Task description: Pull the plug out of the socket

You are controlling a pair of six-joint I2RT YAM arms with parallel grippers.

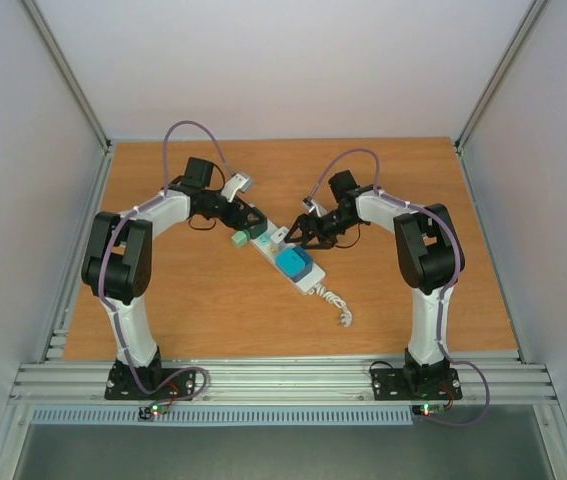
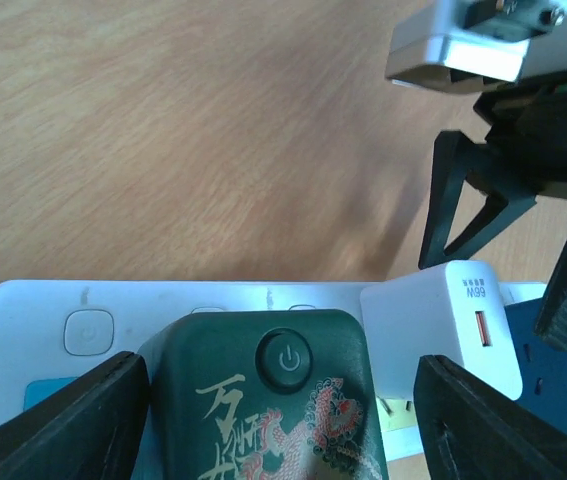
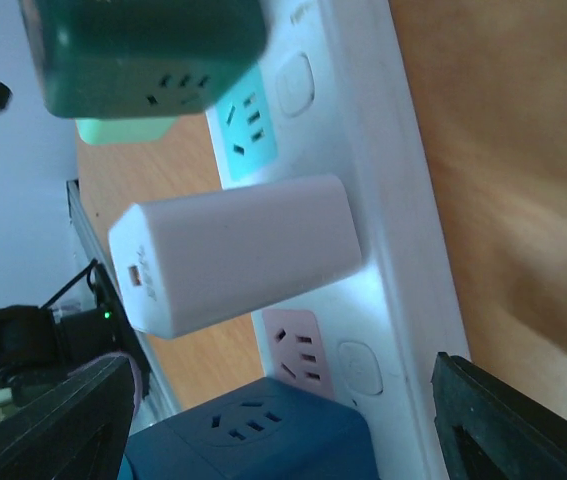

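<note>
The socket is a long white strip lying diagonally mid-table, its curly cord trailing toward the front. A dark green cube plug with a power button and a dragon print sits in the socket. My left gripper is open around it: the left finger is against its side and the right finger stands apart. A white charger plug sits beside it. My right gripper is open, at the socket's edge by a blue cube plug.
In the right wrist view the white charger juts out between the blue cube and the dark green plug, with a pale green block behind. The two grippers stand close together over the strip. Grey walls enclose the table.
</note>
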